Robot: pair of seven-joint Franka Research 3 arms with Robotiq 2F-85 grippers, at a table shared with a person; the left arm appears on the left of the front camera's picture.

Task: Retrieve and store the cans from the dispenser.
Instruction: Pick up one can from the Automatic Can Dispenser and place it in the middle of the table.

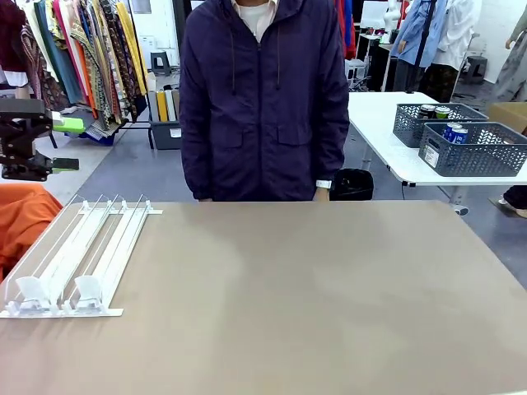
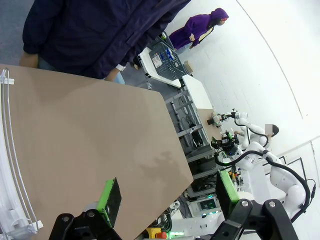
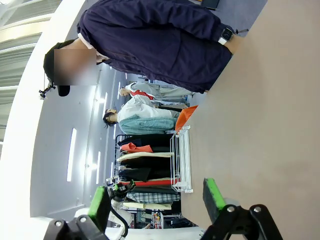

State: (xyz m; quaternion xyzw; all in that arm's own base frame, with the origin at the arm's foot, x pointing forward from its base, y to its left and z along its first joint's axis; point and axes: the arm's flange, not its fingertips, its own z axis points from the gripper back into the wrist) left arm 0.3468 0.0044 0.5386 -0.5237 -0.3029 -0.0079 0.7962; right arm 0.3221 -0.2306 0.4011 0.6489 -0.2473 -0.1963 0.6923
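I see the dispenser (image 1: pixel 74 255) at lower left, rails running up-frame toward the person (image 1: pixel 263 99), its left edge cropped; left gripper (image 2: pixel 165 197) and right gripper (image 3: pixel 155 200) jaws gape, gripping nothing.

Flat white plastic dispenser (image 1: pixel 78 255) of thin smooth rails, lower left of frame. Matt tan tabletop (image 1: pixel 313 296), smooth; person's dark purple cloth jacket (image 1: pixel 263 107), upper centre.

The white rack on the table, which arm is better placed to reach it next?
Probably the left. The rack lies on the robot's left side of the table, and the left tool, open, hangs well above the table. No cans sit in it yet.
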